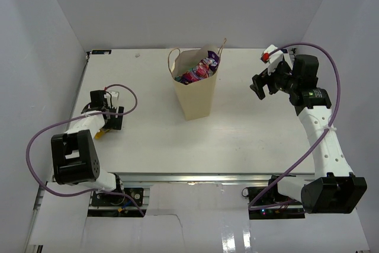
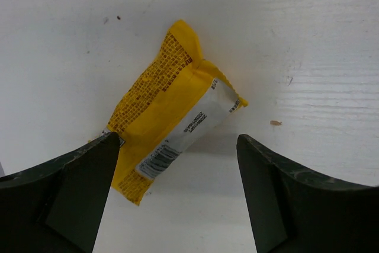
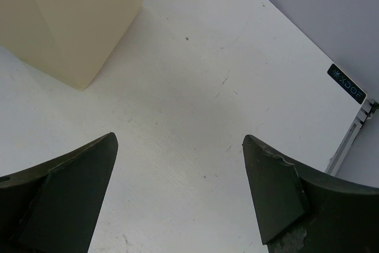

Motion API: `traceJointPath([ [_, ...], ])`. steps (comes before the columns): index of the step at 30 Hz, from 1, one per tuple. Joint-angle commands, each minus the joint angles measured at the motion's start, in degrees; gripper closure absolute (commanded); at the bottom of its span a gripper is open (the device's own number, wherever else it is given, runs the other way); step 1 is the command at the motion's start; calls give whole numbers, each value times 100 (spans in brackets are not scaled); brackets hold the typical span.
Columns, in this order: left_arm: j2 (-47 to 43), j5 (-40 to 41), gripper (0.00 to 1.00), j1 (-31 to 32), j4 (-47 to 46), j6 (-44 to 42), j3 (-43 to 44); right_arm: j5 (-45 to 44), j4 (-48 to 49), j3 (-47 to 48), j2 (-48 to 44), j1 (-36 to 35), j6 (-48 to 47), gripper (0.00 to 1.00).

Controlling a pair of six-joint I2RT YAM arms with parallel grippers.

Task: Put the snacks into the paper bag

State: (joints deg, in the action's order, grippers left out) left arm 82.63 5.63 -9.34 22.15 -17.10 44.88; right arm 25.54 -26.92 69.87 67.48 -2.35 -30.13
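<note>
The tan paper bag [image 1: 195, 96] stands upright at the back middle of the table. Glossy magenta, purple and green snack packets [image 1: 200, 69] show in its open top. A yellow snack packet [image 2: 169, 114] lies flat on the table at the left; only a sliver of it [image 1: 99, 134] shows in the top view. My left gripper [image 2: 177, 146] is open just above it, the left finger [image 2: 89, 170] overlapping the packet's lower left edge. My right gripper [image 3: 180, 143] is open and empty over bare table, right of the bag [image 3: 71, 16]. Both grippers also show in the top view, left [image 1: 111, 122] and right [image 1: 259, 85].
White walls close in the table at the left, back and right. The table's right edge, with a small dark label [image 3: 346, 84], is near the right gripper. Purple cables [image 1: 331, 81] loop from both arms.
</note>
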Motion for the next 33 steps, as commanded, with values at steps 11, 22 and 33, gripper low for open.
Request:
traceJointPath([
  [11, 685, -1001, 51, -323, -308, 22, 556, 171, 143, 264, -42, 68, 130, 8],
  [22, -1046, -4058, 100, -270, -465, 2014, 1145, 276, 152, 221, 19, 103, 157, 8],
  [33, -1461, -5248, 100, 1106, -2829, 5207, 2943, 425, 125, 124, 19, 103, 279, 8],
])
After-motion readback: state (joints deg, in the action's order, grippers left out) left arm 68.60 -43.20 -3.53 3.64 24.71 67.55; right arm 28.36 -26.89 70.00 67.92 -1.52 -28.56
